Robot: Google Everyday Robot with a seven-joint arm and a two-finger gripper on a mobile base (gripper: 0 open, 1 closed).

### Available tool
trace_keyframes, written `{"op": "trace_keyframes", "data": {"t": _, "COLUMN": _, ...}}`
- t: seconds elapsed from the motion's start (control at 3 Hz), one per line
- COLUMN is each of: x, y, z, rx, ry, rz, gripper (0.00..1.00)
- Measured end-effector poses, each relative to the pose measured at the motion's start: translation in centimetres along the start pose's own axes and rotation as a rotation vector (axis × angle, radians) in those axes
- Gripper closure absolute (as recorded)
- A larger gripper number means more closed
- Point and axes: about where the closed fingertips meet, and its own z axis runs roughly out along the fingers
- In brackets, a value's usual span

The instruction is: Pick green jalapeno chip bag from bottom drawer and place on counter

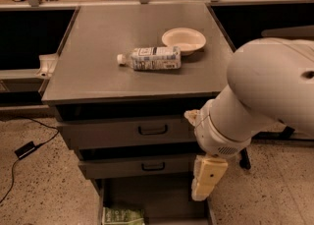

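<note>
The green jalapeno chip bag lies at the front left of the open bottom drawer, partly cut off by the lower edge of the view. My gripper is a cream-coloured piece hanging down from the big white arm. It is over the drawer's right side, to the right of the bag and apart from it. The grey counter is the top of the drawer cabinet.
A clear plastic bottle with a white label lies on its side on the counter beside a white bowl. Two shallower drawers with dark handles sit closed above the bottom one. A cable and adapter lie on the floor at left.
</note>
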Motion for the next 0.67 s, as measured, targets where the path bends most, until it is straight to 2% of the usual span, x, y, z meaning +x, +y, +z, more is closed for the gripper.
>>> {"op": "trace_keyframes", "data": {"t": 0.33, "x": -1.7, "y": 3.0, "z": 4.2, "rx": -0.008, "ry": -0.043, "rz": -0.097, "gripper": 0.0}}
{"op": "trace_keyframes", "data": {"t": 0.67, "x": -1.1, "y": 4.5, "z": 7.3, "rx": -0.008, "ry": -0.041, "rz": -0.153, "gripper": 0.0}}
